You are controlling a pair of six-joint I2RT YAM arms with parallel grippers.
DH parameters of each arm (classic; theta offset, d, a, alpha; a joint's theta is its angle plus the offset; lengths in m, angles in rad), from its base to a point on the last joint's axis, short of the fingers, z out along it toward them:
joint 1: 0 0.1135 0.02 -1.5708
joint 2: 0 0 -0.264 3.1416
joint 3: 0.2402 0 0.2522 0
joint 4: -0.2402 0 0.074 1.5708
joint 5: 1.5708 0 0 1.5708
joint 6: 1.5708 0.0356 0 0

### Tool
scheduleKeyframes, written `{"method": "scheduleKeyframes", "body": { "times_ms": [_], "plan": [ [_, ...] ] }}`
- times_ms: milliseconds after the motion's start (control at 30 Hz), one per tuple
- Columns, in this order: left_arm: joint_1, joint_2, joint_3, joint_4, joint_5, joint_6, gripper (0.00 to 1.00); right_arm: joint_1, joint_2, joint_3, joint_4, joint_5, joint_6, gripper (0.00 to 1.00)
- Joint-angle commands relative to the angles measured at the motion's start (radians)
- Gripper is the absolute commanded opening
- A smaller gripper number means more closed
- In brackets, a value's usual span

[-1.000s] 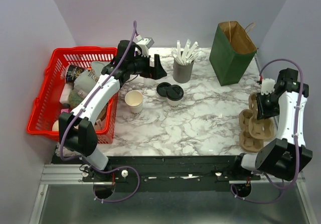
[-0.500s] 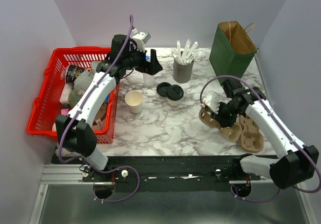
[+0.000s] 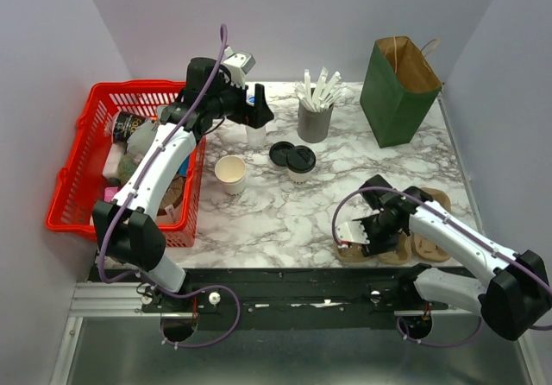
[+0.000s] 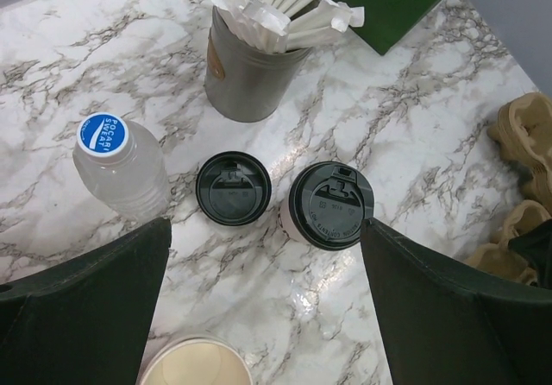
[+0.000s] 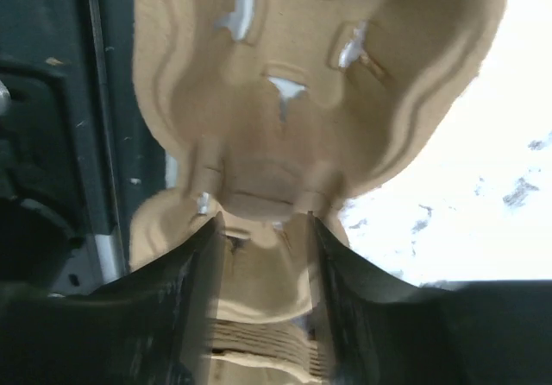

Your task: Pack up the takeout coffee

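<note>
the takeout coffee (image 4: 330, 205) stands upright on the marble worktop (image 3: 310, 204), far of centre, with its black lid pressed on. a loose black lid (image 4: 233, 192) lies flat just to its left, nearly touching it. the grey cup of white sticks (image 4: 246, 70) is behind them, a water bottle (image 4: 116, 165) stands further left, and an unlidded cream cup (image 3: 230, 172) sits nearer, beside the red basket (image 3: 138, 85).

the left claw (image 4: 266, 230) hangs above this group with its fingers spread as wide as they go and nothing between them. that spread looks meant to take the cup around its body. the coffee sits off to the side of the gap, close to the right-hand finger rather than centred, so the claw probably needs to shift that way before it comes down, or it could clip the loose lid.

the right claw (image 5: 263, 221) is low at the near edge of the worktop, letting go of a wall of the pulp carrier (image 5: 319, 83) between its two fingers. another carrier lies just to its right. the carrier seems to be set down here, in open space, so a pocket faces up as a seat for the cup.

the green paper bag (image 3: 397, 87) stands upright at the far right with its mouth open, well apart from both arms. it is likely the last stop. the coffee is not yet lifted.
</note>
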Motion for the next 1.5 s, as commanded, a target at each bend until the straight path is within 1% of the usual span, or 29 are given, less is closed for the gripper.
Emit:
{"method": "scheduleKeyframes", "body": {
  "times_ms": [0, 67, 100, 133, 200, 233, 267, 300, 333, 367, 400, 433, 467, 500, 567, 600, 667, 733, 767, 833, 967, 1000, 1133, 1233, 1267, 1333, 1367, 1433, 1467],
  "plan": [
    [0.008, -0.028, 0.041, -0.018, -0.014, 0.007, 0.99, 0.007, -0.053, 0.037, 0.031, 0.040, -0.076, 0.70],
    [0.006, -0.025, 0.045, -0.017, -0.008, -0.002, 0.99, 0.009, -0.096, 0.076, -0.011, 0.023, -0.085, 0.78],
    [0.006, -0.022, 0.050, -0.015, -0.005, -0.005, 0.99, 0.009, -0.110, 0.099, -0.025, 0.012, -0.083, 0.79],
    [0.006, -0.020, 0.053, -0.017, 0.000, -0.009, 0.99, 0.009, -0.122, 0.163, -0.031, 0.004, -0.062, 0.80],
    [0.006, -0.019, 0.061, -0.014, 0.006, -0.009, 0.99, -0.011, -0.117, 0.247, 0.038, -0.020, 0.075, 0.80],
    [0.006, -0.019, 0.064, -0.009, 0.009, -0.007, 0.98, -0.031, -0.098, 0.347, 0.068, -0.031, 0.131, 0.80],
    [0.006, -0.019, 0.064, 0.000, 0.010, -0.007, 0.99, -0.052, -0.072, 0.411, 0.126, -0.058, 0.259, 0.80],
    [0.006, -0.020, 0.062, 0.006, 0.015, -0.002, 0.99, -0.106, 0.003, 0.465, 0.164, -0.060, 0.330, 0.78],
    [0.006, -0.019, 0.062, 0.012, 0.021, -0.002, 0.99, -0.132, 0.039, 0.511, 0.212, -0.042, 0.408, 0.77],
    [0.006, -0.019, 0.064, 0.015, 0.026, -0.004, 0.99, -0.157, 0.086, 0.624, 0.290, -0.002, 0.526, 0.76],
    [0.006, -0.017, 0.065, 0.015, 0.035, -0.004, 0.99, -0.210, 0.161, 0.675, 0.320, 0.013, 0.573, 0.75],
    [0.006, -0.014, 0.067, 0.015, 0.039, -0.009, 0.99, -0.233, 0.201, 0.727, 0.355, 0.041, 0.617, 0.75],
    [0.006, -0.014, 0.067, 0.012, 0.044, -0.010, 0.99, -0.255, 0.231, 0.807, 0.429, 0.090, 0.675, 0.74],
    [0.006, -0.016, 0.065, 0.011, 0.050, -0.009, 0.99, -0.296, 0.257, 0.858, 0.452, 0.105, 0.696, 0.74],
    [0.006, -0.022, 0.056, 0.011, 0.056, -0.009, 0.99, -0.330, 0.343, 0.936, 0.500, 0.144, 0.725, 0.76],
    [0.006, -0.026, 0.051, 0.012, 0.056, -0.009, 0.99, -0.351, 0.376, 1.016, 0.512, 0.155, 0.728, 0.77],
    [0.006, -0.031, 0.047, 0.014, 0.056, -0.010, 0.99, -0.370, 0.474, 1.097, 0.517, 0.217, 0.740, 0.77],
    [0.006, -0.037, 0.036, 0.015, 0.055, -0.012, 0.99, -0.396, 0.527, 1.185, 0.521, 0.231, 0.748, 0.77],
    [0.006, -0.042, 0.030, 0.028, 0.055, -0.019, 0.99, -0.405, 0.579, 1.203, 0.530, 0.247, 0.748, 0.79],
    [0.006, -0.054, 0.012, 0.035, 0.053, -0.027, 0.99, -0.425, 0.628, 1.260, 0.531, 0.247, 0.748, 0.79],
    [0.006, -0.072, -0.013, 0.040, 0.061, -0.041, 0.99, -0.453, 0.737, 1.343, 0.453, 0.216, 0.769, 0.80],
    [0.006, -0.077, -0.021, 0.041, 0.061, -0.042, 0.99, -0.465, 0.767, 1.349, 0.440, 0.210, 0.775, 0.80],
    [0.006, -0.086, -0.024, 0.037, 0.059, -0.041, 0.99, -0.505, 0.806, 1.346, 0.419, 0.187, 0.794, 0.77],
    [0.006, -0.088, -0.025, 0.034, 0.055, -0.038, 0.98, -0.536, 0.815, 1.328, 0.397, 0.167, 0.811, 0.72],
    [0.006, -0.088, -0.025, 0.035, 0.055, -0.039, 0.99, -0.545, 0.812, 1.317, 0.386, 0.130, 0.814, 0.70],
    [0.006, -0.085, -0.025, 0.034, 0.059, -0.041, 0.99, -0.553, 0.811, 1.285, 0.377, 0.107, 0.814, 0.66],
    [0.006, -0.085, -0.025, 0.034, 0.061, -0.045, 0.99, -0.574, 0.809, 1.277, 0.351, 0.046, 0.806, 0.60],
    [0.006, -0.077, -0.021, 0.035, 0.072, -0.051, 0.99, -0.582, 0.811, 1.277, 0.314, 0.021, 0.763, 0.51],
    [0.006, -0.077, -0.019, 0.037, 0.073, -0.055, 0.99, -0.580, 0.803, 1.274, 0.284, -0.002, 0.748, 0.42]
  ]
}}
